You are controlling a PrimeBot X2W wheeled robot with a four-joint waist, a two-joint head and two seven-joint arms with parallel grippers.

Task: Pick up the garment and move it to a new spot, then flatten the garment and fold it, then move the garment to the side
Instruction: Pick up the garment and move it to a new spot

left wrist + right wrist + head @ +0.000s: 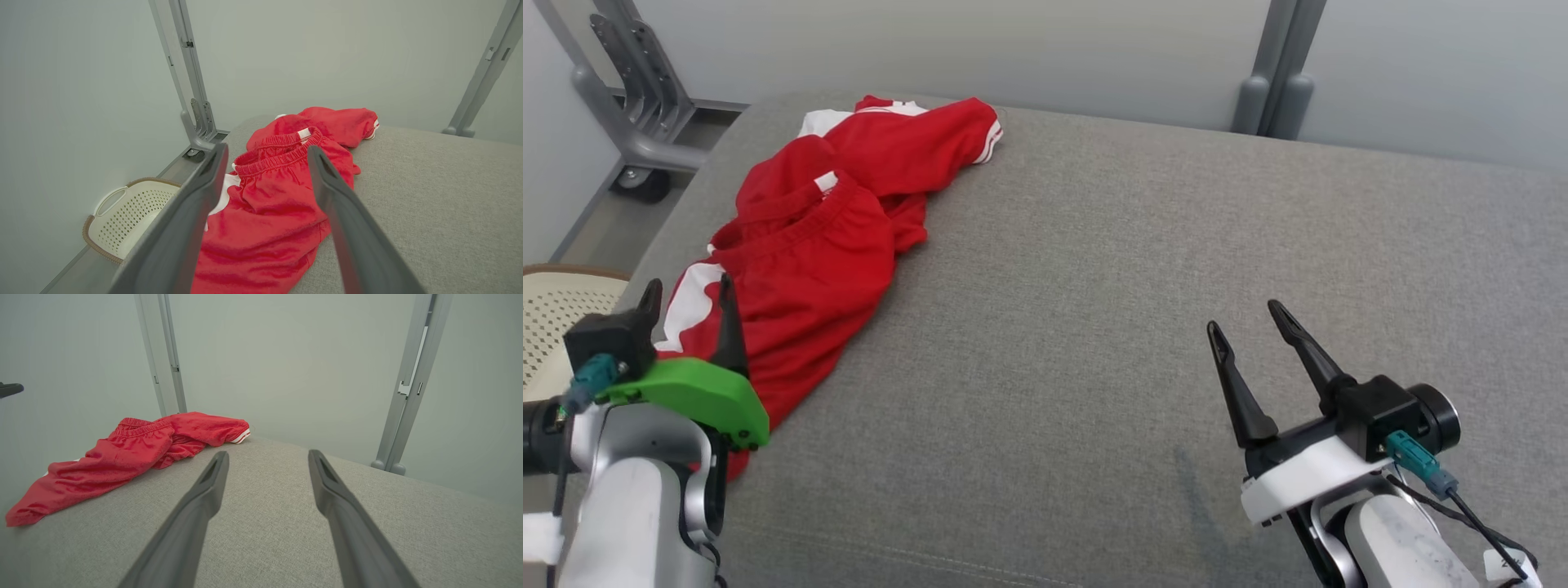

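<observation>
L gripper (689, 284) nearest, lower left of head view: jaws spread wide, nothing in them. It hangs over the near end of the garment (817, 245); can't tell if the tips touch cloth. R gripper (1245, 316) is at lower right, also wide open and empty, over plain grey surface, well apart from the garment.

Grey padded table (1111, 310) is the biggest thing in the scene. The garment is red shorts w/ white side stripes, crumpled in a long heap along the table's left edge. Elastic waistband is bunched mid-heap, one leg thrown toward the far-left corner. White perforated basket (551, 314) sits on the floor just off the table's left side.

Progress, my read: nothing done yet. Garment not picked up, not flat, not folded. All left to do: grab, relocate (centre of table looks like the obvious spot), flatten, fold, shift aside. L arm looks lined up for the 1st grab.
</observation>
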